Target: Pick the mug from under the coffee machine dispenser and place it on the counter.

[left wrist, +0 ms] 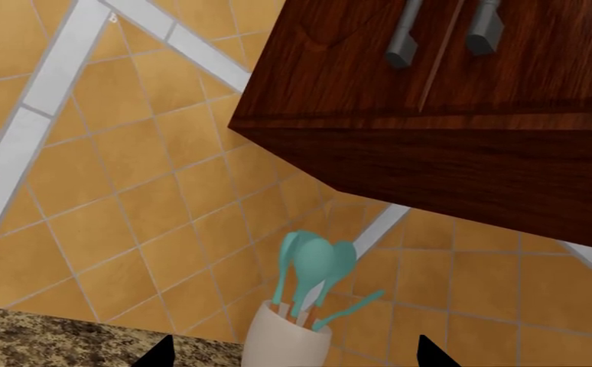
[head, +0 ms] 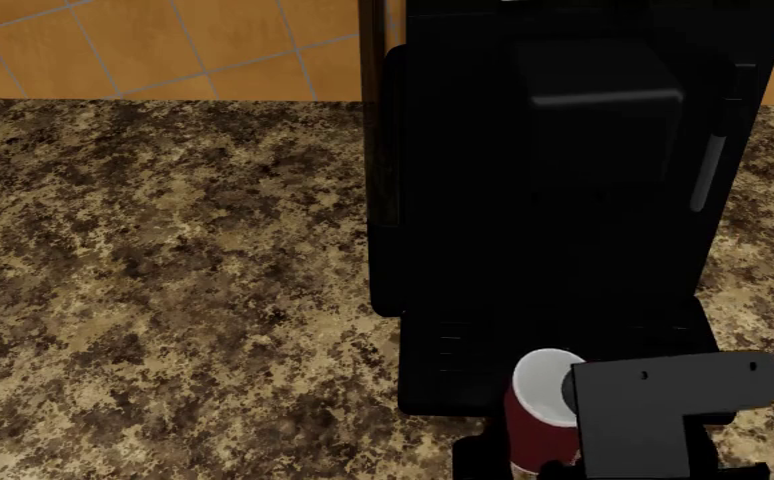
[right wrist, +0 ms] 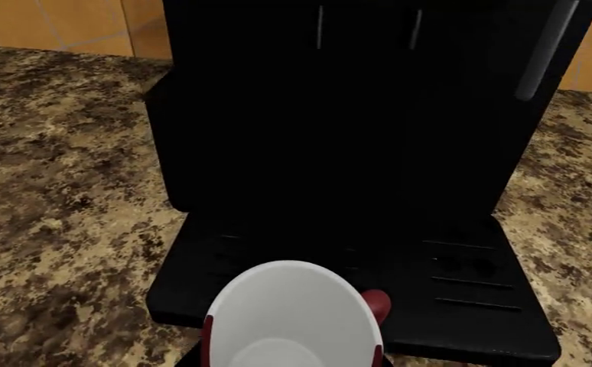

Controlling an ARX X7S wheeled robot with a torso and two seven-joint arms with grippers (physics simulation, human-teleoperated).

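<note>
The dark red mug (head: 537, 412) with its white interior is at the front edge of the black machine's slotted drip tray (right wrist: 460, 283), nearer me than the dispenser head (head: 601, 105). In the right wrist view the mug (right wrist: 291, 325) fills the space between the jaws. My right gripper (right wrist: 291, 359) is shut on it, and its grey block (head: 667, 400) shows beside the mug. I cannot tell whether the mug rests on the tray or is lifted. My left gripper (left wrist: 294, 358) is open and empty, pointing at the tiled wall. The granite counter (head: 160, 300) spreads to the machine's left.
A cream utensil holder (left wrist: 287, 336) with teal utensils stands on the counter just ahead of the left gripper. A dark wooden cabinet (left wrist: 449, 115) with grey handles hangs above it. The orange tiled wall (head: 160, 45) backs the counter. A thin grey bar (head: 714, 170) runs down the machine's right side.
</note>
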